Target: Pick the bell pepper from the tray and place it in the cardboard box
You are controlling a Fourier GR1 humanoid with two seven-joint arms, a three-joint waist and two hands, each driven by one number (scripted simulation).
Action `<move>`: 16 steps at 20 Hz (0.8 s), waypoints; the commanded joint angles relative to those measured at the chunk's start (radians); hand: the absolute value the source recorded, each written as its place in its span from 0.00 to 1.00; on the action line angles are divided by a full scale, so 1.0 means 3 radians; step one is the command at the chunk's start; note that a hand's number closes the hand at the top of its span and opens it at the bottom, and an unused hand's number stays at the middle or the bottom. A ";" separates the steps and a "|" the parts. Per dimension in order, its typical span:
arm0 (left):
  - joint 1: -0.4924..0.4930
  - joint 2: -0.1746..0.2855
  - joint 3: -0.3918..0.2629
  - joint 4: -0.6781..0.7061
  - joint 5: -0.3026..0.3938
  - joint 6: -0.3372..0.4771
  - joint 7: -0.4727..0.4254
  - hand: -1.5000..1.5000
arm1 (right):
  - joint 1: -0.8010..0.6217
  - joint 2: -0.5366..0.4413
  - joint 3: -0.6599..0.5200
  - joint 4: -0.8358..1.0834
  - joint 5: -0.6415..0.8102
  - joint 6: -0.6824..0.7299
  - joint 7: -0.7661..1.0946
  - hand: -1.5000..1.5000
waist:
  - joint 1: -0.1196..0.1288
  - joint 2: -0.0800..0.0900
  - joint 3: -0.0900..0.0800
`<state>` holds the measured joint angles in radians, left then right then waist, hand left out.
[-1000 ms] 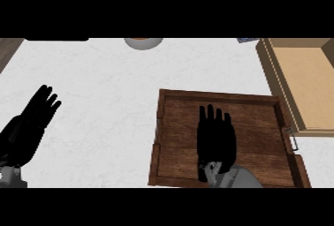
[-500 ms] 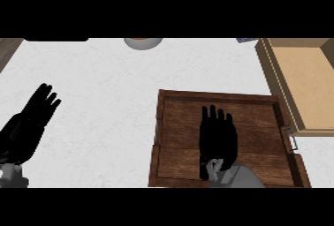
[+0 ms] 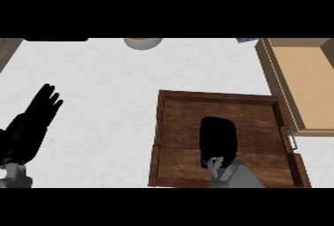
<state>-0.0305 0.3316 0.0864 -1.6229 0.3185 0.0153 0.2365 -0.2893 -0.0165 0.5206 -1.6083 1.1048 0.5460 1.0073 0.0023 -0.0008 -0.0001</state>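
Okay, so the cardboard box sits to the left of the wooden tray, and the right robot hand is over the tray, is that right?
Not quite. The cardboard box sits to the right of the wooden tray, not to its left, as the head view shows. The rest holds: the right robot hand is over the tray.

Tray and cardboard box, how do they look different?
The tray is dark brown wood; the cardboard box is pale tan. The right robot hand is over the tray; nothing shows inside the cardboard box. The tray lies nearer the robot; the cardboard box sits farther, to its right. Both are open-topped rectangles with raised walls.
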 commanded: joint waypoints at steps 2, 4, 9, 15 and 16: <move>0.0003 -0.0105 0.0039 -0.0023 -0.0106 -0.0045 0.0014 0.50 | 0.0094 0.0053 0.0059 -0.0009 0.0191 -0.0047 0.0073 1.00 | -0.0002 0.0001 0.0000; 0.0012 -0.0053 0.0131 0.0021 -0.0062 -0.0151 -0.0022 0.50 | -0.0091 0.0053 -0.0115 0.0114 0.0207 -0.0035 -0.0052 1.00 | 0.0002 0.0001 0.0000; 0.0085 -0.0148 -0.0028 -0.0053 -0.0142 -0.0114 -0.0089 0.50 | -0.0685 0.0001 -0.1186 0.0804 -0.0122 -0.0330 -0.0347 1.00 | 0.0087 0.0055 0.0004; -0.0052 -0.0150 -0.0071 -0.0100 -0.0121 -0.0128 -0.0015 0.50 | -0.1413 -0.0410 -0.2205 0.1674 -0.0496 -0.0590 -0.0596 1.00 | 0.0194 0.0103 0.0009; -0.0098 -0.0122 0.0005 0.0037 -0.0097 -0.0158 -0.0080 0.50 | -0.1583 -0.0390 -0.2176 0.1934 -0.0376 -0.0751 -0.0546 1.00 | 0.0225 0.0114 0.0005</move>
<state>-0.0403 0.2976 0.0867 -1.6444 0.2937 -0.0238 0.2313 -0.6175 -0.0931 -0.0104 -1.2197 1.0074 0.4031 0.8570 0.0509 0.0276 0.0022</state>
